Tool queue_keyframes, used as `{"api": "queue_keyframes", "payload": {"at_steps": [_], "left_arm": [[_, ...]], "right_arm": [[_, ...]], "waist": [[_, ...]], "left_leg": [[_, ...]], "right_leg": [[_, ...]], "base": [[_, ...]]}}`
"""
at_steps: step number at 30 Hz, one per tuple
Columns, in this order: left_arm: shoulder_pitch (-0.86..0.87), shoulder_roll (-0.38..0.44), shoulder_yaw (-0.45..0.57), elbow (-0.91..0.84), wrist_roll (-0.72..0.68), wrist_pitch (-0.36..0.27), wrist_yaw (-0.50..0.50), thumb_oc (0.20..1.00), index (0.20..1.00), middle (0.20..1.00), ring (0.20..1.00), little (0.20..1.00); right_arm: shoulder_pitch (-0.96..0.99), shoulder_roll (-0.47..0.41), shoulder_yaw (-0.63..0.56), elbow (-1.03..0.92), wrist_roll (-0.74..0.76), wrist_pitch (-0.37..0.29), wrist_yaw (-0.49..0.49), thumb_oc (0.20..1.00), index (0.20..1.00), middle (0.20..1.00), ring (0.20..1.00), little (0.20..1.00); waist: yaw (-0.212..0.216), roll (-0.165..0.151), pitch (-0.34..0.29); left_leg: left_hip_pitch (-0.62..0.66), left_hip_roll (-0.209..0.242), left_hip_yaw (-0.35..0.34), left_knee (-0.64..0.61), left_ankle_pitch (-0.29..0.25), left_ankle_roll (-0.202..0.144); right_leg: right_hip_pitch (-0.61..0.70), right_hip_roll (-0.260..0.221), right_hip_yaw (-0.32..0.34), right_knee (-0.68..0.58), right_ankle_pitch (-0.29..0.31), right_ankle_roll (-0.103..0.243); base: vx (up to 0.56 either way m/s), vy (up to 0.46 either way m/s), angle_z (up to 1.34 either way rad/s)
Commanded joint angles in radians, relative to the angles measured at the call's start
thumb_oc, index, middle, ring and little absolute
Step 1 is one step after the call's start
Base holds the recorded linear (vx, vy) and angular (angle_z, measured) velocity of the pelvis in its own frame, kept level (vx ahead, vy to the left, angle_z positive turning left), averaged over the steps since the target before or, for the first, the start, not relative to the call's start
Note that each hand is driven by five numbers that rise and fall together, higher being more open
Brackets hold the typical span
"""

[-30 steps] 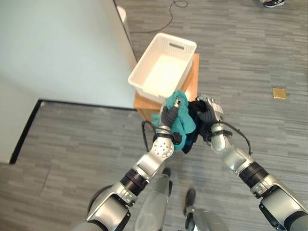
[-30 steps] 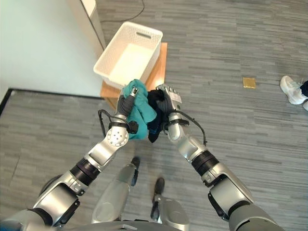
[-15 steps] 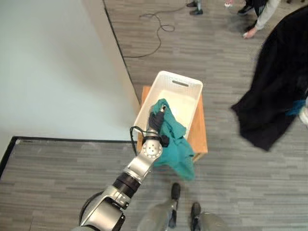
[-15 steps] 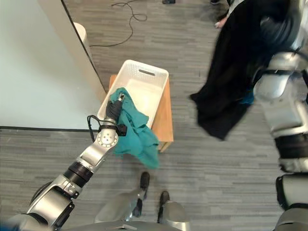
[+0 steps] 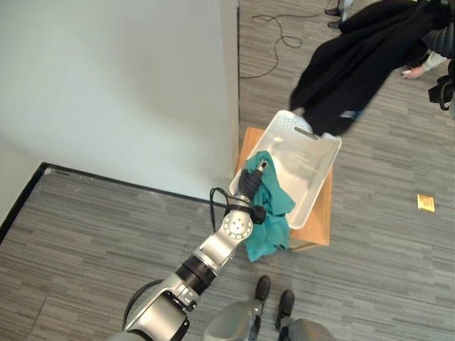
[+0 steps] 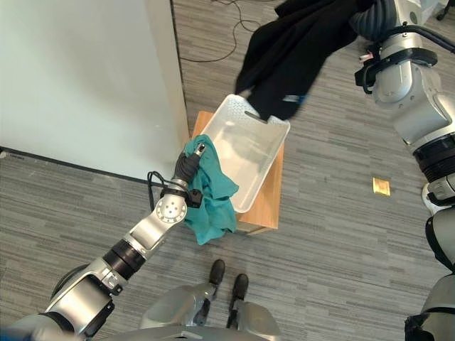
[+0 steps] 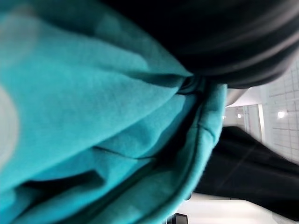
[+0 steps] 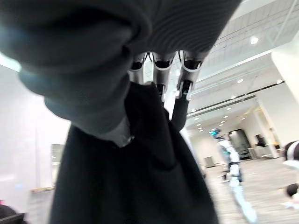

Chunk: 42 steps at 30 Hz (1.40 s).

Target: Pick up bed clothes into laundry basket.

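On the desk [image 5: 321,220]: a white laundry basket [image 5: 313,186], tilted, beside a pale wall [image 5: 128,85].
Left hand [image 5: 250,182]: at the basket's near rim, fingers curled round a teal garment [image 5: 270,213] (most of it hangs outside, down over the desk's edge).
Right hand [image 8: 161,77]: raised high, fingers closed on a black garment [image 6: 298,50].
Black garment: hanging, its lower end at the basket's far rim.

fingers [image 8: 161,77] curled, black garment [image 8: 135,177] (draped)
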Motion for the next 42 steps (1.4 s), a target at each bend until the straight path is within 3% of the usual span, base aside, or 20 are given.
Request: {"api": "queue_keyframes", "payload": {"at_steps": [1, 12, 26, 42], "left_arm": [[-0.026, -0.038, 0.012, -0.028, -0.015, -0.082, 0.007, 0.2, 0.2, 0.2, 0.2, 0.2], [-0.036, -0.045, 0.011, -0.01, -0.023, -0.075, 0.011, 0.2, 0.2, 0.2, 0.2, 0.2], [-0.048, -0.051, 0.01, 0.003, -0.022, -0.066, 0.003, 0.2, 0.2, 0.2, 0.2, 0.2], [-0.06, -0.067, -0.054, 0.041, -0.045, -0.078, -0.013, 0.2, 0.2, 0.2, 0.2, 0.2]], "right_arm": [[-0.047, -0.047, -0.063, -0.073, -0.012, -0.019, -0.03, 0.2, 0.2, 0.2, 0.2, 0.2], [-0.015, 0.024, -0.076, -0.019, -0.084, 0.031, -0.038, 0.2, 0.2, 0.2, 0.2, 0.2], [0.103, 0.051, -0.15, -0.095, -0.105, 0.033, -0.028, 0.2, 0.2, 0.2, 0.2, 0.2], [-0.131, 0.202, 0.019, 0.297, -0.111, 0.071, -0.039, 0.2, 0.2, 0.2, 0.2, 0.2]], "waist": [[0.012, -0.055, -0.063], [0.027, -0.044, -0.048], [0.021, -0.035, -0.05], [0.066, -0.043, -0.033]], "left_leg": [[0.06, 0.155, -0.068, -0.085, 0.02, 0.022], [0.049, 0.15, -0.08, -0.085, 0.024, 0.026], [0.06, 0.151, -0.089, -0.085, 0.019, 0.03], [0.01, 0.152, -0.108, -0.085, 0.042, 0.021]], "right_leg": [[0.025, -0.025, 0.006, 0.028, -0.109, 0.073], [0.015, -0.031, -0.005, 0.036, -0.106, 0.073], [0.026, -0.035, -0.006, 0.033, -0.113, 0.068], [0.005, -0.032, -0.036, 0.014, -0.099, 0.073]], "base": [[-0.01, -0.002, -0.09], [-0.01, 0.003, 0.02], [0.0, 0.0, 0.0], [0.0, -0.003, 0.02]]}}
